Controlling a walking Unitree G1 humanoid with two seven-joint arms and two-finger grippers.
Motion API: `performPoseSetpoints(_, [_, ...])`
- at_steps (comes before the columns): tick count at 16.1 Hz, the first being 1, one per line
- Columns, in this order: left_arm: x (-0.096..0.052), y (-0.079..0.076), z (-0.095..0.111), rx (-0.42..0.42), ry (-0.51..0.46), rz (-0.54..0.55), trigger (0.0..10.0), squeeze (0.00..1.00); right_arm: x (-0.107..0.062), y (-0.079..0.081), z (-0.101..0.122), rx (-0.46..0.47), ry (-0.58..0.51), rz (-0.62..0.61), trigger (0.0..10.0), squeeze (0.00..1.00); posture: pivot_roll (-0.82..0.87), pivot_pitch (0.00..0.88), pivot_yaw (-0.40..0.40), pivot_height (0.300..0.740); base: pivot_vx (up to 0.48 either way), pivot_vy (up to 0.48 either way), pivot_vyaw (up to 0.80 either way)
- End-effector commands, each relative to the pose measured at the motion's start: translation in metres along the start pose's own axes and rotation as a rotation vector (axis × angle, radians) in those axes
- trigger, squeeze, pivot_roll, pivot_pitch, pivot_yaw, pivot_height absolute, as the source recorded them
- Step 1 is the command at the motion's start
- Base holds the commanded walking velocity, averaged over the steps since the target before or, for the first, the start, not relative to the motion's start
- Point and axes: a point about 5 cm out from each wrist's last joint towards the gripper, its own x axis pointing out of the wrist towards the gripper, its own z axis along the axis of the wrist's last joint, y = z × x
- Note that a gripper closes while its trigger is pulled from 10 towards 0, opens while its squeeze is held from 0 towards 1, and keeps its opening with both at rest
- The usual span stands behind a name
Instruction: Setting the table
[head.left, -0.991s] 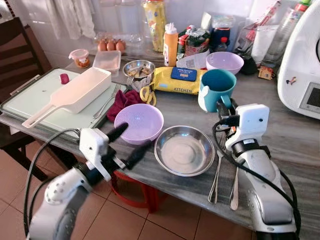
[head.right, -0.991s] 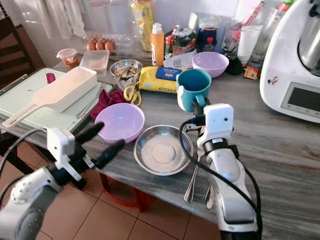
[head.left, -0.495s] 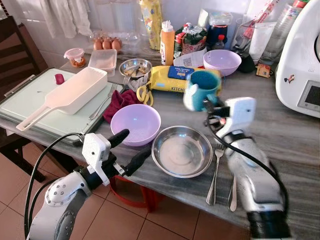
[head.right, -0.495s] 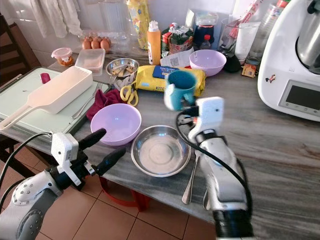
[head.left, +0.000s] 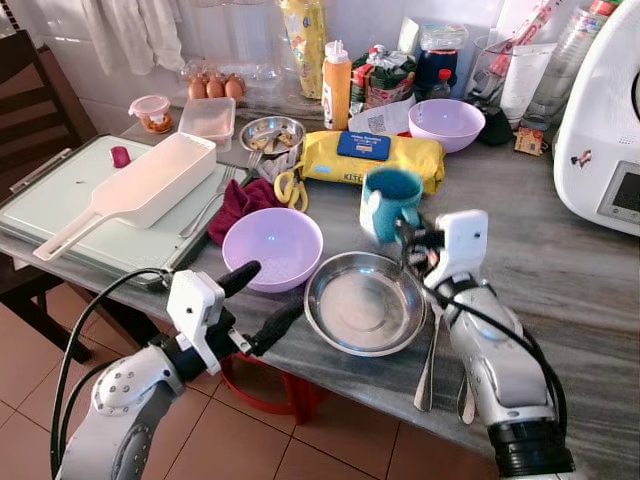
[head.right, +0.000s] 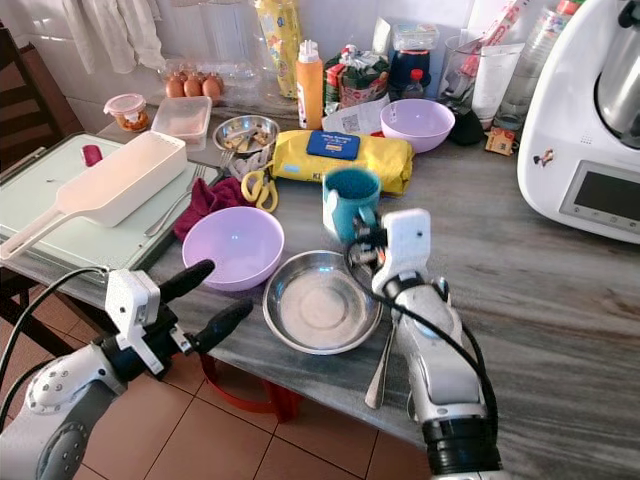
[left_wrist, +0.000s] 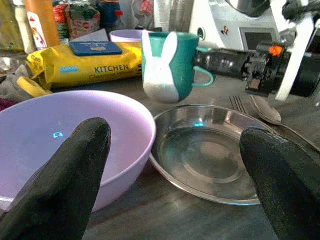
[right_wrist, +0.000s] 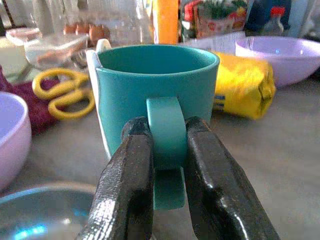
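mug (right_wrist: 157, 85): teal, white rabbit-ear shape on its side
my right gripper (right_wrist: 167, 165): black fingers on the teal handle
my left gripper (head.left: 258, 296): black fingers, white wrist housing
near bowl (head.left: 272, 246): lilac
dish (head.left: 366, 302): bare silver steel
packet (head.left: 372, 157): yellow, blue label
scissors (right_wrist: 62, 90): yellow

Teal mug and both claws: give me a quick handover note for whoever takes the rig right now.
Right claw: shut on the teal mug by its handle, mug upright, just behind the steel bowl.
Left claw: open, holding nothing, at the counter's near edge in front of the lilac bowl.
Laid out: lilac bowl and steel bowl side by side, fork and spoon lying right of the steel bowl.
Done: bowls and cutlery placed, mug gripped.
Left: set the mug down by this place setting and release it. I cannot tell whether its base touches the counter.
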Motion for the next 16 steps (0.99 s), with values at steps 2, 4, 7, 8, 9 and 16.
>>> performPoseSetpoints(2, [-0.001, 0.001, 0.001, 0.015, 0.003, -0.009, 10.0, 0.0, -0.001, -0.003, -0.002, 0.003, -0.003, -0.009, 10.0, 0.0, 0.01, 0.089, 0.039, 0.74, 0.0, 0.0, 0.0])
performPoseSetpoints(4, [0.001, 0.001, 0.001, 0.018, 0.001, -0.011, 10.0, 0.0, -0.002, -0.002, -0.007, 0.004, 0.001, -0.005, 10.0, 0.0, 0.01, 0.087, 0.043, 0.74, 0.0, 0.0, 0.0])
performPoseSetpoints(7, [0.001, 0.0, 0.0, 0.017, 0.001, -0.015, 10.0, 0.0, -0.001, -0.002, -0.008, 0.002, 0.002, -0.004, 10.0, 0.0, 0.01, 0.084, 0.044, 0.74, 0.0, 0.0, 0.0])
performPoseSetpoints(8, [0.001, 0.0, 0.0, 0.016, 0.0, -0.015, 10.0, 0.0, -0.001, -0.003, -0.008, 0.0, 0.001, -0.004, 10.0, 0.0, 0.01, 0.083, 0.043, 0.74, 0.0, 0.0, 0.0])
performPoseSetpoints(9, [0.001, 0.0, 0.0, 0.017, 0.001, -0.015, 10.0, 0.0, -0.001, -0.002, -0.008, 0.002, 0.0, -0.002, 10.0, 0.94, 0.01, 0.082, 0.043, 0.74, 0.0, 0.0, 0.0])
performPoseSetpoints(16, [0.0, -0.001, -0.001, 0.012, 0.005, -0.025, 10.0, 0.0, -0.003, -0.003, -0.011, -0.005, -0.006, -0.013, 10.0, 1.0, 0.02, 0.083, 0.046, 0.74, 0.0, 0.0, 0.0])
